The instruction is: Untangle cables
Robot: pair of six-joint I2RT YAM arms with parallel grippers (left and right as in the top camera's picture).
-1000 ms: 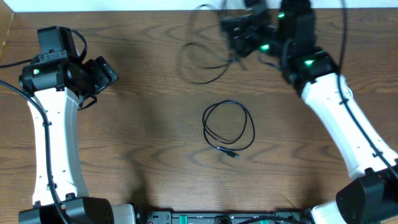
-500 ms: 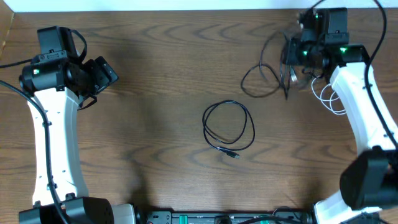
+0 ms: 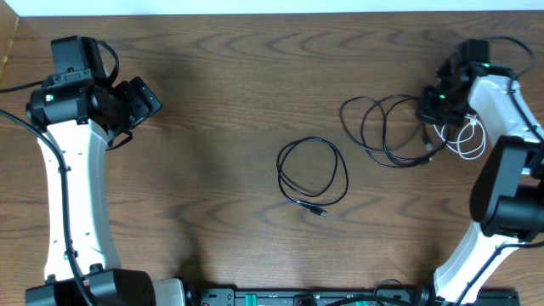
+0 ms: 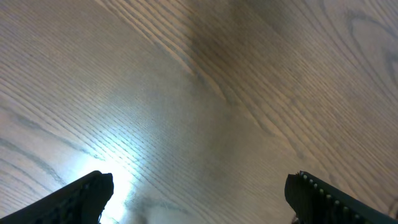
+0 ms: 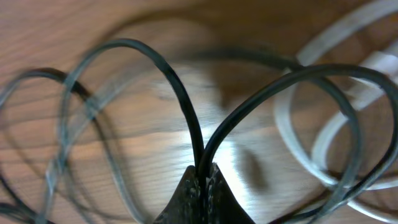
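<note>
My right gripper [image 3: 433,102] is shut on a black cable [image 3: 387,132] at the table's right side. Its loops spread to the left of the gripper. In the right wrist view two strands of the black cable [image 5: 186,118] run into my shut gripper [image 5: 202,173]. A white cable [image 3: 464,138] lies looped just right of the gripper, and the white cable [image 5: 298,127] crosses under the black strands. A separate black coil [image 3: 313,172] with a small plug [image 3: 320,211] rests at mid-table. My left gripper [image 3: 143,100] hovers open at the far left, and the open left gripper [image 4: 199,194] has only bare wood between its fingers.
The wooden table [image 3: 212,170] ends at a pale wall strip along the back edge. Thick black wires hang from both arms. The right arm's white link [image 3: 501,102] bends back over the table's right edge.
My right gripper has swung from the back middle to the right side and come down, carrying the black cable beside the white one. The left arm and the centre coil have not moved.
</note>
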